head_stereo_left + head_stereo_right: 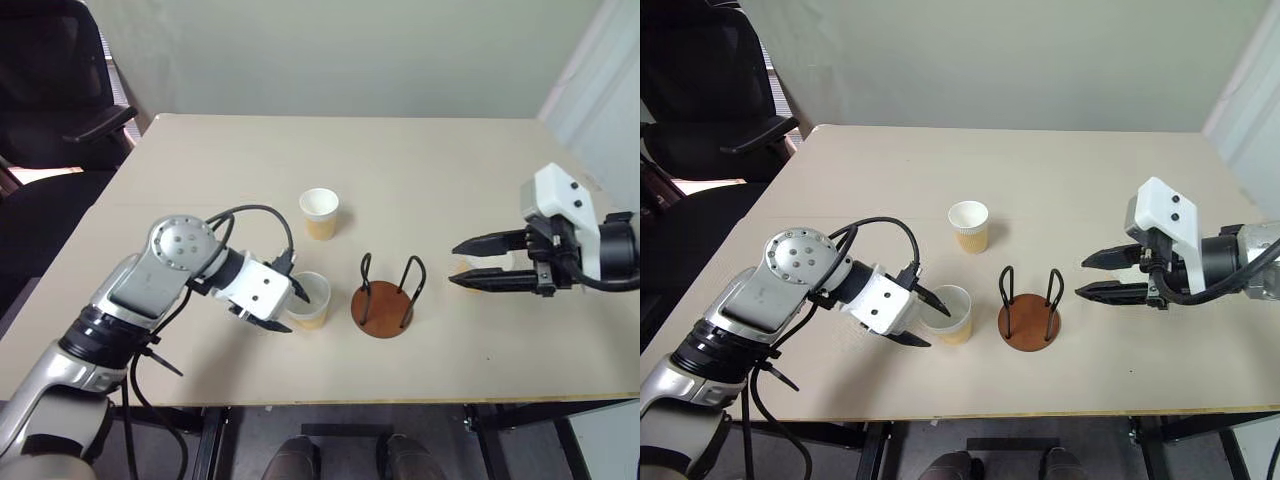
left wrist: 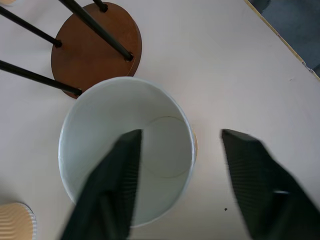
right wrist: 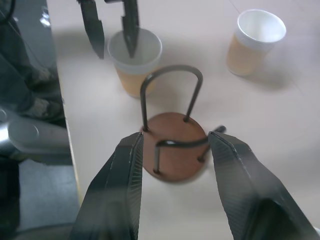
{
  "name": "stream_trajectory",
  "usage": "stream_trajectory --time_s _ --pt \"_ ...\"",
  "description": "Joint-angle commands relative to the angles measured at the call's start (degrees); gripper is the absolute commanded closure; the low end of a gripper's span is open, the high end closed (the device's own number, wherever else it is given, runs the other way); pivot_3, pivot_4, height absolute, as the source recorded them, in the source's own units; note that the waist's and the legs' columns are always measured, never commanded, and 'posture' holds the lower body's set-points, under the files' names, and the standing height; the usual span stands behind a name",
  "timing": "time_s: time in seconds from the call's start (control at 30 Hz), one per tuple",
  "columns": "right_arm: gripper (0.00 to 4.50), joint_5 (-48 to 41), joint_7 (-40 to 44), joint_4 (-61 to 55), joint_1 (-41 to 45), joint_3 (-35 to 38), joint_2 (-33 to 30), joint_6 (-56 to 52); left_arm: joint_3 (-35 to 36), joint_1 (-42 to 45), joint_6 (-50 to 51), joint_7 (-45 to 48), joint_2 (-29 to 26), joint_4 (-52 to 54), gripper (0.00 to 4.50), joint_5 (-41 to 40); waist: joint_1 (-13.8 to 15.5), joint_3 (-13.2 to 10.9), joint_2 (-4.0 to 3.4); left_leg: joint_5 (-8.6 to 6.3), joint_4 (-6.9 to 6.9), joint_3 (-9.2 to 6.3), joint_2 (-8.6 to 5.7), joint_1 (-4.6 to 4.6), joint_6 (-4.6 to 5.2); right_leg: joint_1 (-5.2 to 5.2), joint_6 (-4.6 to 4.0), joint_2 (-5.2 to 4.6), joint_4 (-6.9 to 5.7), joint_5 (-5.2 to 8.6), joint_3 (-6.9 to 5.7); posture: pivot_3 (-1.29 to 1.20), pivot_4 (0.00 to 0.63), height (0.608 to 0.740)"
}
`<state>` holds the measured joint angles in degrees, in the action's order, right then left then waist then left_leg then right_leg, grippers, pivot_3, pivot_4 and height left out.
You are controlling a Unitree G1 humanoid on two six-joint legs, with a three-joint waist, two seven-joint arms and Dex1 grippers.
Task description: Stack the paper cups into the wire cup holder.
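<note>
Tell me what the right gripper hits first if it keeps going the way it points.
Probably the wire holder: it sits straight ahead between the right gripper's open fingers. Past it stands the nearer cup. Depth is unclear.

A beige table [image 1: 420, 180] with a light edge stands before a pale green wall [image 1: 340, 50]. A black office chair [image 1: 55, 90] with an armrest sits beside the table's far left corner. A grey floor [image 1: 350, 445] lies below the table's near edge, with dark table legs [image 1: 480, 425] visible.
</note>
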<state>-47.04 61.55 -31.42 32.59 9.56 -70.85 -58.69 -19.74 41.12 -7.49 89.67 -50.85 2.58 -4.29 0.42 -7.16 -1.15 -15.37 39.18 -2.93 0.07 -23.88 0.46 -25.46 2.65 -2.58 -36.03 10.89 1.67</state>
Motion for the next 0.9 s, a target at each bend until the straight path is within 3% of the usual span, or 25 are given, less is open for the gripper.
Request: stream_trajectory --time_s 0.03,0.13,0.17,0.5,0.67,0.9 --pt "1.22 0.22 2.37 0.60 0.37 0.92 -2.11 1.92 0.43 0.54 -0.88 0.32 -0.03 0.65 3.31 0.32 -0.01 0.00 0.00 0.00 0.00 -0.01 0.00 0.00 0.00 0.00 0.00 0.00 0.00 0.00 0.00 0.00 0.150 0.740" --pt "0.08 0.44 3.50 0.96 0.59 0.72 -2.92 2.87 0.54 0.48 -0.90 0.52 0.05 0.54 4.46 0.08 -0.01 0.00 0.00 -0.01 -0.01 -0.01 0.01 0.00 0.01 -0.01 0.00 0.00 -0.02 0.00 -0.01 0.00 0.150 0.740" --pt "0.02 0.22 3.85 0.92 0.67 0.82 -3.12 3.10 0.60 0.46 -0.72 0.74 0.03 0.55 4.50 -0.16 -0.01 0.00 0.00 -0.01 -0.01 -0.01 0.01 0.00 0.01 -0.01 0.00 0.00 -0.02 0.00 -0.01 0.00 0.150 0.740" --pt "0.02 -1.59 5.93 0.60 2.19 2.55 -4.34 4.44 -0.98 9.52 12.01 2.83 -3.05 1.68 4.50 -13.79 0.02 0.00 0.00 -0.09 0.03 -0.02 0.00 -0.02 0.16 0.00 0.00 0.00 -0.02 0.00 -0.02 0.00 0.150 0.740" --pt "0.02 -2.67 6.44 0.15 1.91 3.53 -5.58 3.98 -5.39 21.92 19.74 2.83 -4.26 -0.47 4.50 -25.70 0.10 0.00 0.00 -0.08 0.08 0.01 -0.01 -0.10 0.13 0.00 0.03 -0.04 0.05 -0.02 -0.02 0.00 0.150 0.740" --pt "0.02 -6.09 5.72 -2.04 0.16 7.54 -7.85 0.81 -14.11 38.89 18.72 2.83 -1.19 -11.62 4.50 -34.51 0.29 -0.01 0.01 -0.05 0.00 0.03 -0.01 -0.13 0.07 -0.01 0.16 -0.07 0.11 0.06 0.00 0.00 0.150 0.740"
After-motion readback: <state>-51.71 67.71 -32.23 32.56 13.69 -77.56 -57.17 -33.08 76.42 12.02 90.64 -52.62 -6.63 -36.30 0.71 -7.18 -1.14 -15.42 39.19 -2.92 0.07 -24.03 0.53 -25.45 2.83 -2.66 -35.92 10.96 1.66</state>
